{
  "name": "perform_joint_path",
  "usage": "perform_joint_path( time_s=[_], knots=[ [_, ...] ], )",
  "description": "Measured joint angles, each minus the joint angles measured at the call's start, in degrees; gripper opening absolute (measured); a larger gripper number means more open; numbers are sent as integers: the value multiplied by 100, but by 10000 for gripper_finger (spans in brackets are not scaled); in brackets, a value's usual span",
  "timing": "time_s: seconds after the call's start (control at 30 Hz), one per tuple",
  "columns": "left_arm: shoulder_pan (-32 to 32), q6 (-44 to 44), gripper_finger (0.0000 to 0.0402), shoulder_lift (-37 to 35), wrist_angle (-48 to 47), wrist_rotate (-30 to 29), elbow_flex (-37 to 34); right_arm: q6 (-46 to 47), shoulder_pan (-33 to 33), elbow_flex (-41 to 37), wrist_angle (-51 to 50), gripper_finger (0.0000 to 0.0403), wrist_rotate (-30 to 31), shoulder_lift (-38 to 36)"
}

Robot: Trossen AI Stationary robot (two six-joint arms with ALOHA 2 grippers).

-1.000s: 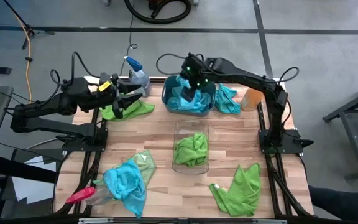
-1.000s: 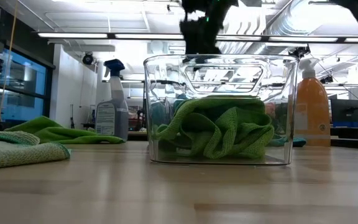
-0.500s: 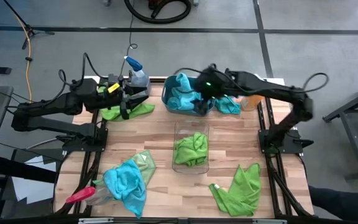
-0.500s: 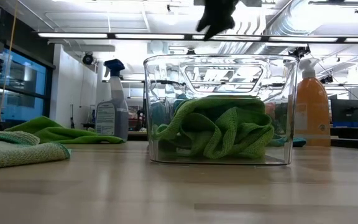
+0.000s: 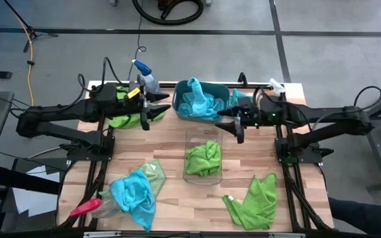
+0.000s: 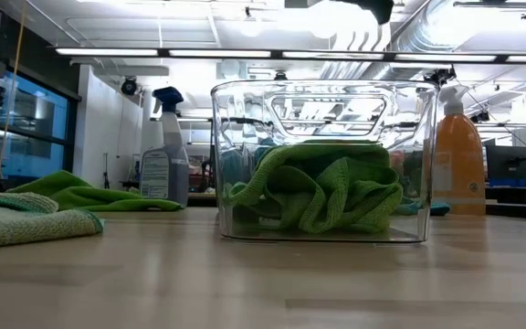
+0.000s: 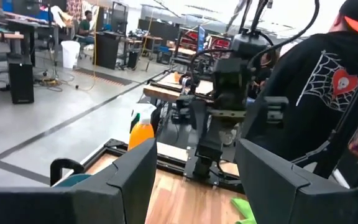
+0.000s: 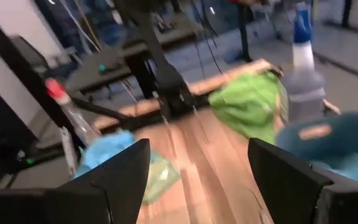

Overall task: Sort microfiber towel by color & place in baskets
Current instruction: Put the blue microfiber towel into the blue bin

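Teal tub (image 5: 218, 89) sits at the back of my table, heaped with blue towels (image 5: 196, 100), another lying on the table by its right side. Just in front of it stands the clear bin (image 5: 204, 140) with a green towel (image 5: 204, 158) bunched inside; from table height I see that cloth pressed against the bin's see-through wall. My left gripper (image 5: 163, 107) hangs above the back left part of the table, fingers apart and holding nothing, beside a spray bottle (image 5: 146, 76) and over the edge of another green towel (image 5: 126, 119) lying flat there. My right gripper (image 5: 229, 123) is off the tub's front right corner, between tub and bin, jaws wide apart and empty. Loose cloths lie on the wood: a blue towel (image 5: 135, 193) at the front left, lapping over a pale green one (image 5: 154, 170), with a red-handled tool (image 5: 84, 207) next to it, and a green towel (image 5: 254, 199) at the front right. An orange bottle (image 6: 458, 155) stands at the back right. A person in a dark hoodie (image 7: 316, 93) shows past the left wrist.
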Motion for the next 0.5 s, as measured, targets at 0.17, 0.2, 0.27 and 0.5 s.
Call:
perform_joint_path(
  time_s=[0.17, 0.2, 0.27, 0.5],
  knots=[
    [0, -280, 206, 67, -9, 99, 0, -66, 34, -73, 173, 268, 12, -110],
    [-13, -407, 206, 62, -3, 105, 0, -68, 33, -76, 159, 268, 12, -101],
    [-111, -597, 205, 64, -68, 100, 29, -71, 32, -79, 168, 268, 12, -71],
    [-1068, -619, 192, 476, -2566, 57, 1096, -78, 32, -79, 133, 268, 10, -14]
  ],
)
